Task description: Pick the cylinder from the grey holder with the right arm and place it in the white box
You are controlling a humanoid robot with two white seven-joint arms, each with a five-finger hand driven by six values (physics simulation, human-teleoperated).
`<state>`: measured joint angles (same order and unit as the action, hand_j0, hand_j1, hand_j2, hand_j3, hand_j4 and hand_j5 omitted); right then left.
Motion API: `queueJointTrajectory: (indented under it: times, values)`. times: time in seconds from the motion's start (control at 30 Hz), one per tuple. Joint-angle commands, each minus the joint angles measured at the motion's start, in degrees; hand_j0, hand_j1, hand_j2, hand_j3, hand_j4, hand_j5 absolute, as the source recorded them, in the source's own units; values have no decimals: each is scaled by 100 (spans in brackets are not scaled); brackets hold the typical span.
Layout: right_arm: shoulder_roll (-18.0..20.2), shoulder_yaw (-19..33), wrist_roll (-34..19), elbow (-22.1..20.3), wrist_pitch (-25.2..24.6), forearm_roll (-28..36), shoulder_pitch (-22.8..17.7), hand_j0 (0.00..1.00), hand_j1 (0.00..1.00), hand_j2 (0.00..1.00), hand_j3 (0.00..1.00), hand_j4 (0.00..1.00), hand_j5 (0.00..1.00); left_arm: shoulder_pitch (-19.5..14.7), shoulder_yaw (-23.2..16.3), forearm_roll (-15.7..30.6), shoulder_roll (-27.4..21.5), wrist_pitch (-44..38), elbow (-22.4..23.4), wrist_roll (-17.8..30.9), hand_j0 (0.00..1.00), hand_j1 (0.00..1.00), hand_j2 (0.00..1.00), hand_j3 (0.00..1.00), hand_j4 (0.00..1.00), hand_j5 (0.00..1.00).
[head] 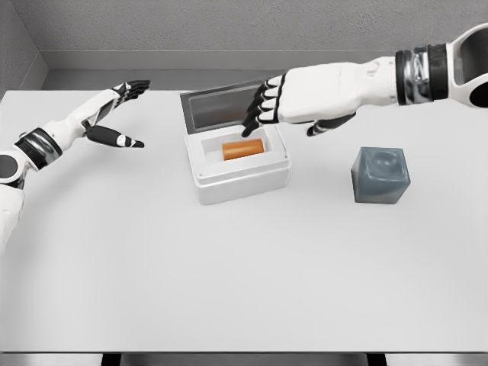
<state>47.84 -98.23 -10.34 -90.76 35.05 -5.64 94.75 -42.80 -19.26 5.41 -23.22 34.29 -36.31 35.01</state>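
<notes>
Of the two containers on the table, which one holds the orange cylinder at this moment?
The white box with its lid open: the orange cylinder lies on its side inside it. The grey holder, to its right, has an empty socket.

No readable text, label or number appears anywhere.

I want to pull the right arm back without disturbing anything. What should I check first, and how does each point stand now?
1. Orange cylinder lies inside the white box: ok.
2. Right robot hand holds nothing, fingers relaxed: ok.
3. Its fingertips clear of the cylinder: cannot tell.
4. Box lid stands open behind the robot hand: ok.
5. Grey holder empty, right of the box: ok.
6. Left robot hand open, away from the box: ok.
</notes>
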Motion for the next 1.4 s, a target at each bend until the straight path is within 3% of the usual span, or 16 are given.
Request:
queueJointTrajectory:
  times: [0.0, 0.2, 0.4, 0.53, 0.67, 0.77, 0.87, 1.03, 1.37]
  values:
    - [506, 14, 15, -364, -5, 19, 0, 98, 98, 98, 98, 98, 98, 0, -8, 57, 2, 69, -17, -1, 100, 100, 100, 100, 100, 100]
    - [2062, 14, 67, -416, -5, 19, 44, 100, 100, 100, 100, 100, 100, 61, -51, 153, 29, 71, -131, -1, 100, 100, 100, 100, 100, 100]
    - [2590, 58, 6, -372, -5, 19, -325, 100, 100, 100, 100, 100, 100, 70, -614, 452, -15, 71, -491, -1, 100, 100, 100, 100, 100, 100]
    - [2695, 190, -3, -372, -5, 19, -466, 100, 100, 100, 100, 100, 100, 61, -658, 575, -42, 71, -518, -1, 100, 100, 100, 100, 100, 100]
    - [2537, 858, -12, -381, -5, 19, -1116, 100, 100, 100, 100, 100, 100, 61, -781, 584, -77, 71, -623, -1, 100, 100, 100, 100, 100, 100]
    - [2335, 876, 6, -399, -5, 19, -1125, 100, 100, 100, 100, 100, 100, 53, -869, 619, -121, 71, -729, -1, 100, 100, 100, 100, 100, 100]
    - [2405, 876, -3, -408, -5, 19, -1116, 100, 100, 100, 100, 100, 100, 44, -878, 610, -112, 71, -773, -1, 100, 100, 100, 100, 100, 100]
    - [2335, 928, 6, -408, -5, 27, -1116, 100, 100, 100, 100, 100, 100, 167, -1027, 698, -253, 71, -1300, -1, 100, 100, 100, 100, 100, 100]
    - [2309, 1043, 15, -390, -5, 45, -1169, 100, 100, 100, 100, 100, 100, 211, -1045, 725, -376, 71, -1520, -1, 100, 100, 100, 100, 100, 100]
